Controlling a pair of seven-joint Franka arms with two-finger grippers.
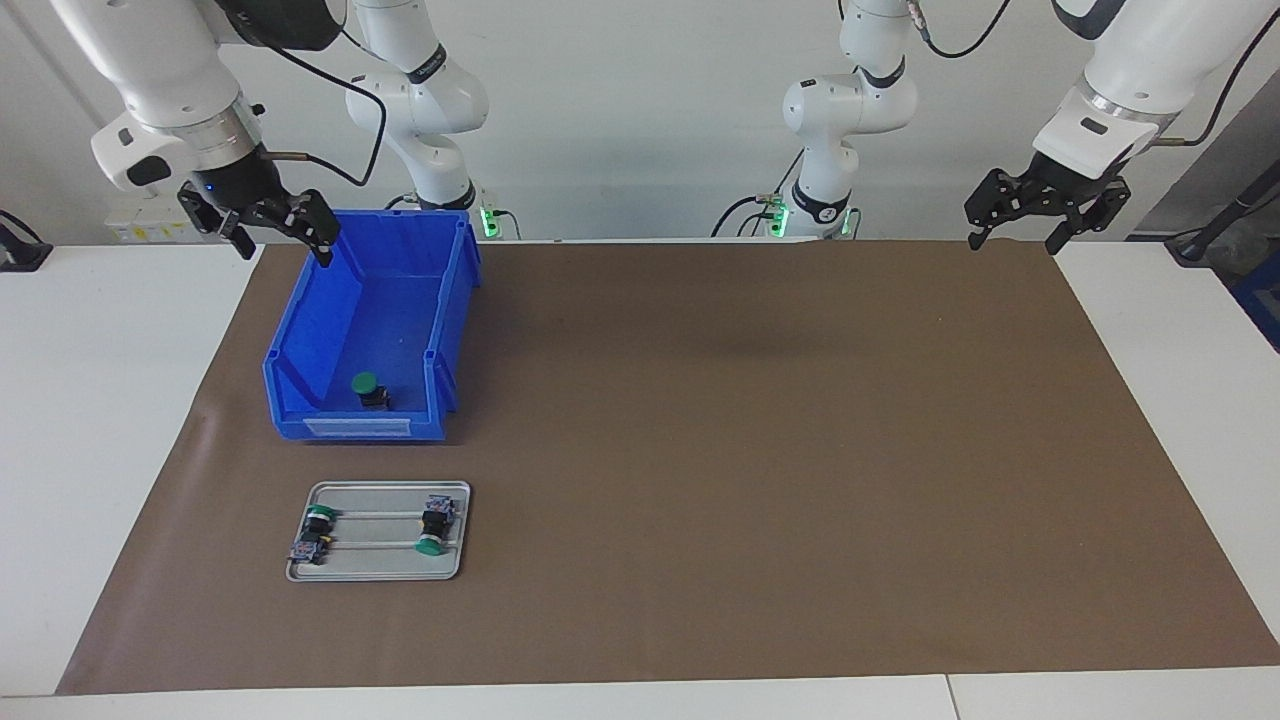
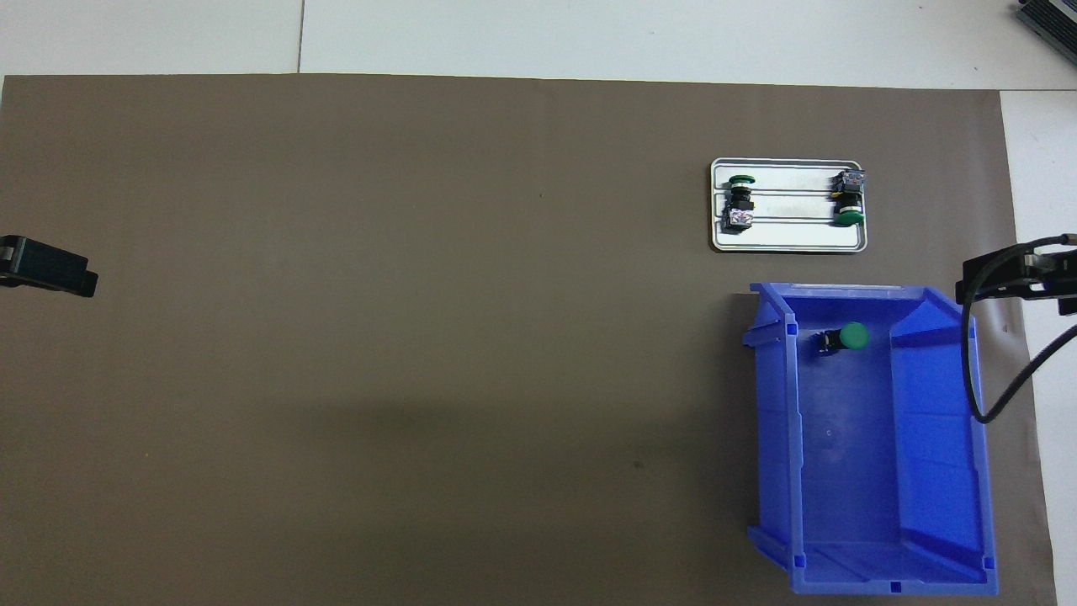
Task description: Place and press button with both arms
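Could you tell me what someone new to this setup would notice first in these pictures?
Probably the blue bin at the right arm's end of the brown mat, with a green-capped button inside. Just farther from the robots lies a metal tray holding two similar switches. The right hand hangs open over the bin's edge; the left hand waits open over the mat's other end.

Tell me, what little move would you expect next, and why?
Probably the right gripper dips into the blue bin toward the button. It hangs open over the bin's edge nearest the tray, the button lies loose inside, and the left gripper waits open at the other end of the brown mat.
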